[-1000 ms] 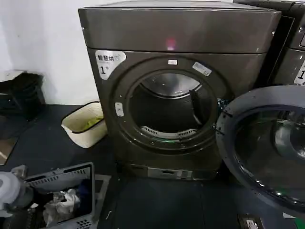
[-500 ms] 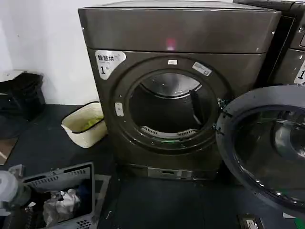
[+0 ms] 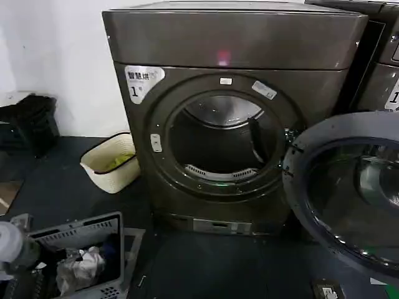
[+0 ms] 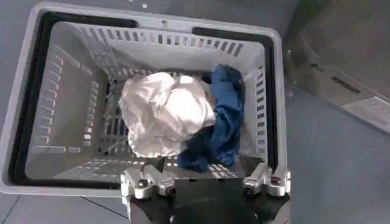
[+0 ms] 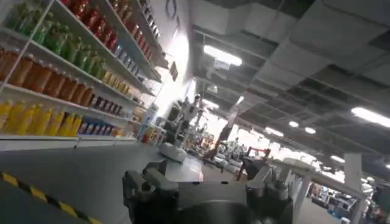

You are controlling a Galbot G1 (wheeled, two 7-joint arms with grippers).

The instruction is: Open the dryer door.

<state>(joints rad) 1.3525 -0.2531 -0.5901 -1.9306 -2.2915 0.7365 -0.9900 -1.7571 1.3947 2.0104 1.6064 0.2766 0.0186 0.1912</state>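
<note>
Dryer door [image 3: 349, 193] swung wide open at machine's right, dark grey rim, dark bulging glass, left gripper [image 4: 206, 182] spread empty above laundry basket [image 4: 271, 91], right gripper [image 5: 207, 192] spread, holding nothing.

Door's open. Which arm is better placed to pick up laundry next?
Probably left: the left end effector hangs open above the basket of white and blue clothes. The right end effector faces distant shelves instead.
</note>
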